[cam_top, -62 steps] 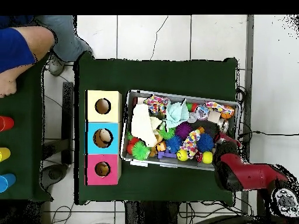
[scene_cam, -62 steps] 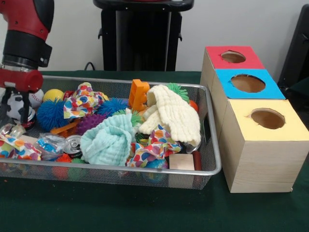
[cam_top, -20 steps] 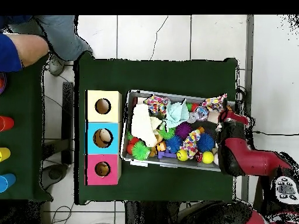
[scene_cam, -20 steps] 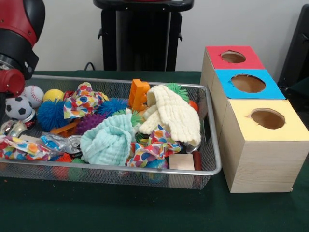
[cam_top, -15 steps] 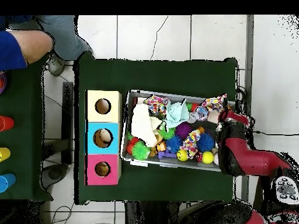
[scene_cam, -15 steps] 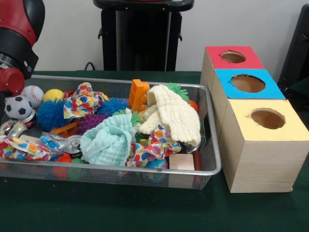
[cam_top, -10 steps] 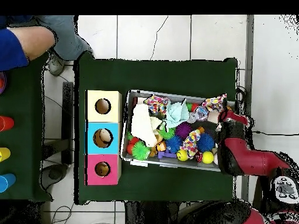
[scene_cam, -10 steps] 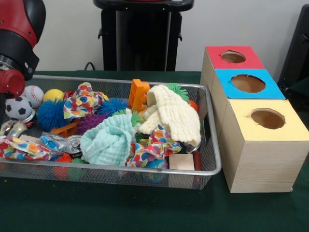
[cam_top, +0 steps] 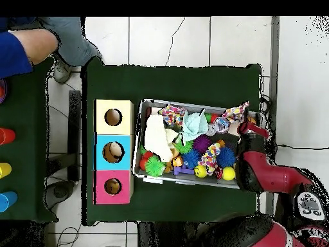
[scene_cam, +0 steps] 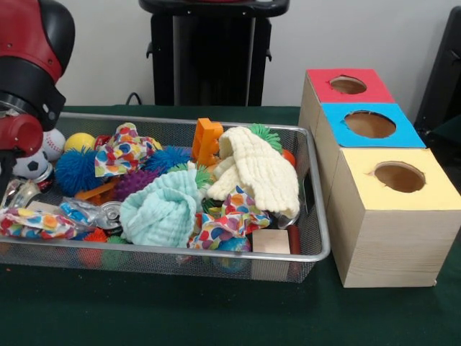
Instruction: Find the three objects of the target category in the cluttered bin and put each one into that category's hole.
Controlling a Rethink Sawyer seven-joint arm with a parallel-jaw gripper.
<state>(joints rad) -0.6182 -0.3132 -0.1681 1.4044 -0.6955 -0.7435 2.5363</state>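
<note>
a green-covered table (scene_cam: 180, 317) is seen carrying a wire bin (scene_cam: 216, 258) of clutter. the claw (scene_cam: 9, 169) is lowered over the bin's end by a soccer ball (scene_cam: 30, 166); its opening cannot be told. three holed boxes (scene_cam: 371, 130) are set beside the opposite end.

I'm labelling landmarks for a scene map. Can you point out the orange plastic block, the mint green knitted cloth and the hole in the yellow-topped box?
Orange plastic block (scene_cam: 208, 138), front view, on its front face.
Mint green knitted cloth (scene_cam: 162, 209), front view, middle of the bundle.
Hole in the yellow-topped box (scene_cam: 399, 176), front view, centre of the opening.
</note>
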